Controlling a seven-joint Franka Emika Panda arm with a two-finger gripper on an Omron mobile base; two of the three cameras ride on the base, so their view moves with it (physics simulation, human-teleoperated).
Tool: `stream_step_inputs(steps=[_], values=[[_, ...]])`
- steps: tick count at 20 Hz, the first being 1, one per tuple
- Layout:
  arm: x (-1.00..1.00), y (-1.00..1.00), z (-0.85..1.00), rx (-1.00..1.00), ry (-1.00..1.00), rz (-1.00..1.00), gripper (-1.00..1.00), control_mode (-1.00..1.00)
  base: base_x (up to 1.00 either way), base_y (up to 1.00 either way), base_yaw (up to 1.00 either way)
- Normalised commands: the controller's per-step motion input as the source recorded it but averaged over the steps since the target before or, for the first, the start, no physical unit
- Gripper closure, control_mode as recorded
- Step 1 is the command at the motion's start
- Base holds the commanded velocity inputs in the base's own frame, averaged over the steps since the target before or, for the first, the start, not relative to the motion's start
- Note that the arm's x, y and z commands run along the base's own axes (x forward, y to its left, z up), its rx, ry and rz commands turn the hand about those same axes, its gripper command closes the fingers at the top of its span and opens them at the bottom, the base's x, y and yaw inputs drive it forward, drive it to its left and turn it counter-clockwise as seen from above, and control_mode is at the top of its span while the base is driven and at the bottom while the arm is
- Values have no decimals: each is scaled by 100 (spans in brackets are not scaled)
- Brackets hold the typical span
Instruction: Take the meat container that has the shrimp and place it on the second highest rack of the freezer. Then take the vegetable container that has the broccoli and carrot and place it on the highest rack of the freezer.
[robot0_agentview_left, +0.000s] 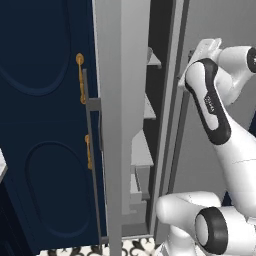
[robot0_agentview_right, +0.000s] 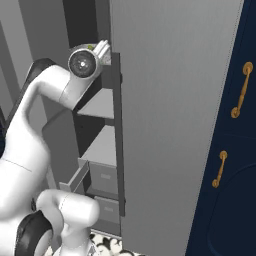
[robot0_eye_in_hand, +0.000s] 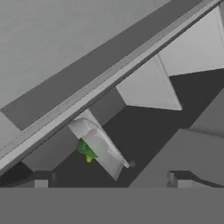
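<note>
Your end effector (robot0_eye_in_hand: 111, 177) stands with its two dark finger tips spread wide and nothing between them. Just beyond the tips, slightly to the left in the hand view, you see a white dish (robot0_eye_in_hand: 101, 146) tilted in the picture, with the bumpy green broccoli and a bit of yellow (robot0_eye_in_hand: 87, 152) at its side. It sits among the pale grey shelves (robot0_eye_in_hand: 146, 87) of the tall light grey freezer (robot0_agentview_left: 121, 100). Further out stand navy cabinets with gold handles (robot0_agentview_left: 45, 125).

In the hand view's lower left, the white dish (robot0_eye_in_hand: 101, 148) of green broccoli (robot0_eye_in_hand: 85, 150) sits on a pale grey flat shelf (robot0_eye_in_hand: 57, 146) inside the tall light grey freezer (robot0_agentview_left: 122, 100)
</note>
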Motion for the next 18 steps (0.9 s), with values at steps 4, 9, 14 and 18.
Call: stream_step_inputs(steps=[4, 9, 14, 18], values=[[-100, -23, 0, -34, 0, 37, -100, -100, 0, 0, 0], [-100, -6, -10, -48, 4, 49, -100, -100, 0, 0, 0], [-98, 0, -39, -62, 8, 57, -100, -100, 0, 0, 0], [-92, -11, -59, -67, 0, 54, -100, -100, 0, 0, 0]])
